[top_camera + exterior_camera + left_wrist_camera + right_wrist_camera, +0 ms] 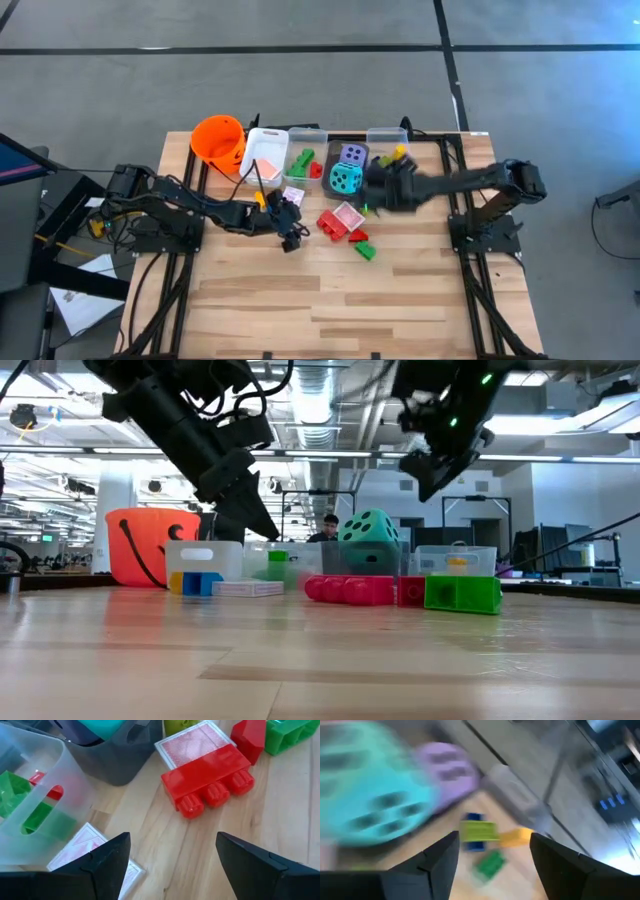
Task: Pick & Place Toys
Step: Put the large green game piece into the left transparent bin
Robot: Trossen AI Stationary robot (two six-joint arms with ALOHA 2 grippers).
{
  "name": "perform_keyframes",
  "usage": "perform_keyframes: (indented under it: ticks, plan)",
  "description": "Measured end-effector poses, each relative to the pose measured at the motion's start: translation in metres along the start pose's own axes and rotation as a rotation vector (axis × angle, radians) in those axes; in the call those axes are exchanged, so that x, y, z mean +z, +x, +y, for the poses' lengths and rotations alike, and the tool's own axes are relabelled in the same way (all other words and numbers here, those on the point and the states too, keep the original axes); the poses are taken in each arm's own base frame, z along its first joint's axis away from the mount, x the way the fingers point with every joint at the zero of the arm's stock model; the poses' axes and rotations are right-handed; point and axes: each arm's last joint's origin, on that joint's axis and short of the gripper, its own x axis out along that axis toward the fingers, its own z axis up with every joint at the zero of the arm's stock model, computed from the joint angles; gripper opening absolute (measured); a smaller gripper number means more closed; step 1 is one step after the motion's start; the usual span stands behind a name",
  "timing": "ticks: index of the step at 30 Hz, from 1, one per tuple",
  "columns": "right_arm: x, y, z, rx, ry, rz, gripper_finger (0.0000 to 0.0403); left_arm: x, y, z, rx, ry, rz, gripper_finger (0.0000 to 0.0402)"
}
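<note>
I see trouble starting with the biggest piece: the teal soft die (346, 180) sits with the purple soft die (352, 154) in the grey bin (329, 163), and my right gripper (372, 192) hangs just beside it, fingers spread and empty, so a careless swing could knock that bin. My left gripper (291, 236), spread wide with nothing between, hovers near the long red plastic brick (210, 779) on the table; closing off-centre could skid it into the pink-white card (192, 742) or small green brick (365, 250).

Glossy plastic red brick (209, 779) lies on the smooth, pale wooden table (280, 815) beside a translucent plastic bin (45, 795).
</note>
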Motion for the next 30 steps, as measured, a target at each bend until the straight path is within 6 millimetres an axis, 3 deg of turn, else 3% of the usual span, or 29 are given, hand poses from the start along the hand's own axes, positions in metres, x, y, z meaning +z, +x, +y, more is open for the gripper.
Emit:
perform_keyframes:
  ticks: [4, 8, 12, 17, 21, 30]
  plan:
    - [-0.024, -0.051, 0.032, 0.142, -0.026, -0.136, 0.0232, -0.014, 0.002, -0.002, -0.014, -0.002, -0.021, 0.0286]
    - [-0.064, -0.100, 0.051, 0.257, 0.050, -0.279, 0.0225, -0.028, 0.005, -0.001, -0.058, -0.025, -0.057, 0.0286]
    - [-0.111, -0.126, 0.057, 0.378, 0.235, -0.362, 0.0219, -0.034, 0.005, -0.002, -0.148, -0.060, -0.120, 0.0286]
    - [-0.166, -0.121, 0.074, 0.515, 0.416, -0.464, 0.0217, -0.026, 0.002, -0.005, -0.265, -0.103, -0.224, 0.0286]
    - [-0.191, -0.102, 0.098, 0.579, 0.489, -0.470, 0.0217, -0.015, -0.002, -0.007, -0.352, -0.135, -0.326, 0.0286]
    - [-0.197, -0.069, 0.137, 0.517, 0.457, -0.423, 0.0217, -0.011, -0.005, -0.009, -0.405, -0.145, -0.374, 0.0286]
